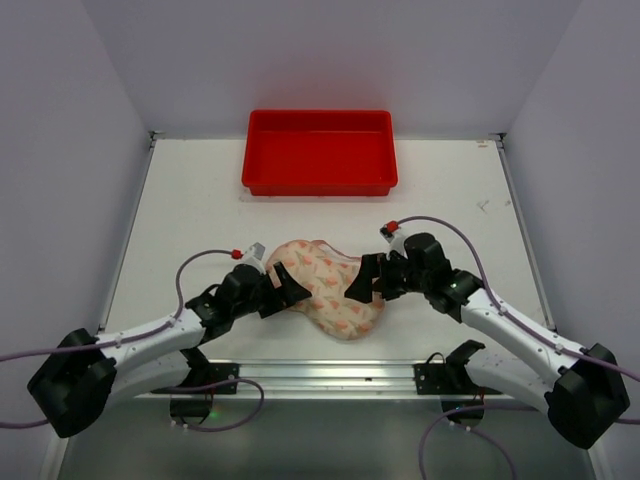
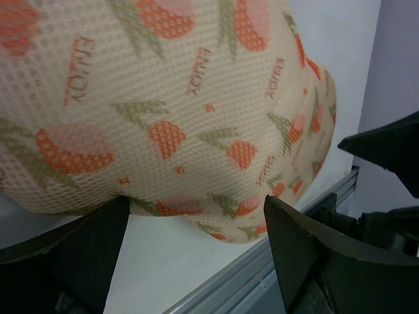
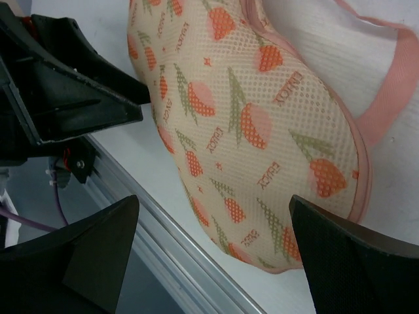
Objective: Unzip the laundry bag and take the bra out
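Note:
The laundry bag [image 1: 328, 285], a two-lobed cream mesh pouch with red-orange marks, lies on the white table between my two arms. In the right wrist view its pink edge trim [image 3: 386, 111] curves along its far side. My left gripper [image 1: 285, 290] sits at the bag's left side, open. In the left wrist view the bag [image 2: 163, 104] bulges just beyond the open left gripper [image 2: 196, 229], with the bag's near edge between the fingers. My right gripper [image 1: 365, 280] is at the bag's right side, open, its jaws hovering above the bag's right part [image 3: 255, 131] without touching it. The bra is hidden.
A red rectangular tray [image 1: 320, 152] stands at the back centre of the table. A metal rail [image 1: 330, 370] runs along the table's near edge, just below the bag. White walls enclose the table on three sides.

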